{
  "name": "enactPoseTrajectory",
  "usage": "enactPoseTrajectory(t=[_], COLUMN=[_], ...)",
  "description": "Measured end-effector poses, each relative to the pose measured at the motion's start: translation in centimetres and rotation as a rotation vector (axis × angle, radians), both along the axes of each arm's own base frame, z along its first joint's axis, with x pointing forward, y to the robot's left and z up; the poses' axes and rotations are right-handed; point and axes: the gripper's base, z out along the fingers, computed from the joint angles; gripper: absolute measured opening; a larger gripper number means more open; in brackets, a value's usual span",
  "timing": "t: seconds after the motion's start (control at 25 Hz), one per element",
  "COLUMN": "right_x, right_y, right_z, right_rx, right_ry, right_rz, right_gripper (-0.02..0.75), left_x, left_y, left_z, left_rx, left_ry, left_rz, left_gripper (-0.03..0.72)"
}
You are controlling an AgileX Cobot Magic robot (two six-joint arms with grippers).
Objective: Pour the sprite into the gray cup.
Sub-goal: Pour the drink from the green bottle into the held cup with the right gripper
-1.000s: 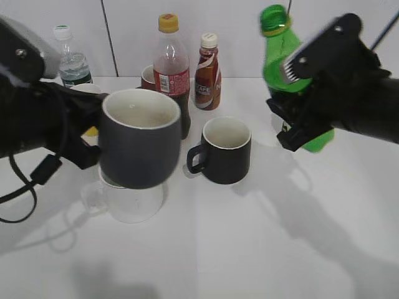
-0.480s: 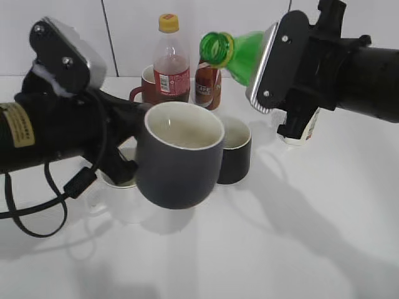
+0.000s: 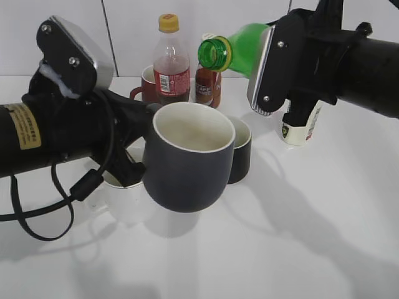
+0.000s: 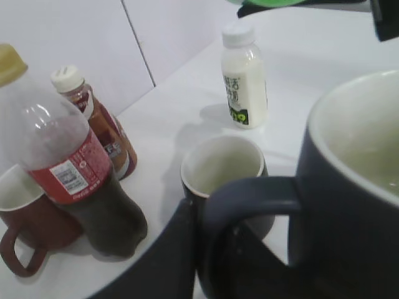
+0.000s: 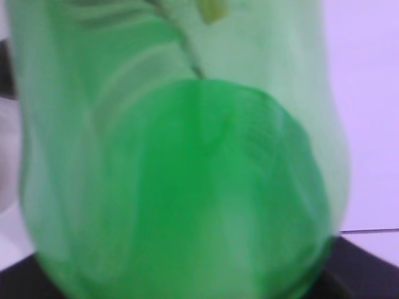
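left gripper clamped on gray cup handle, cup lifted, shifted slightly right vs earlier | sprite tipped, open mouth above-right of cup, raised and tilted vs earlier | right gripper grasping sprite body

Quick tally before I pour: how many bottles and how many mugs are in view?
Bottles: 4 (green bottle, cola bottle, coffee bottle, milk bottle)
Mugs: 4 (gray mug, black mug, white mug, red mug)
Total: 8
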Motion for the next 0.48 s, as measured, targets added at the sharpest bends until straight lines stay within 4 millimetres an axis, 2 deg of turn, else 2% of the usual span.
enactPoseTrajectory(t=[0.48], right_x=[0.14], right_y=[-0.04], right_z=[0.49], right_rx=[-0.094], right_ry=[-0.105], right_rz=[0.017], right_gripper=[0.411], left_x=[-0.01], left_y=[-0.24], left_z=[0.46], left_rx=[-0.053], left_ry=[-0.022], left_rz=[-0.008], left_gripper=[0.055])
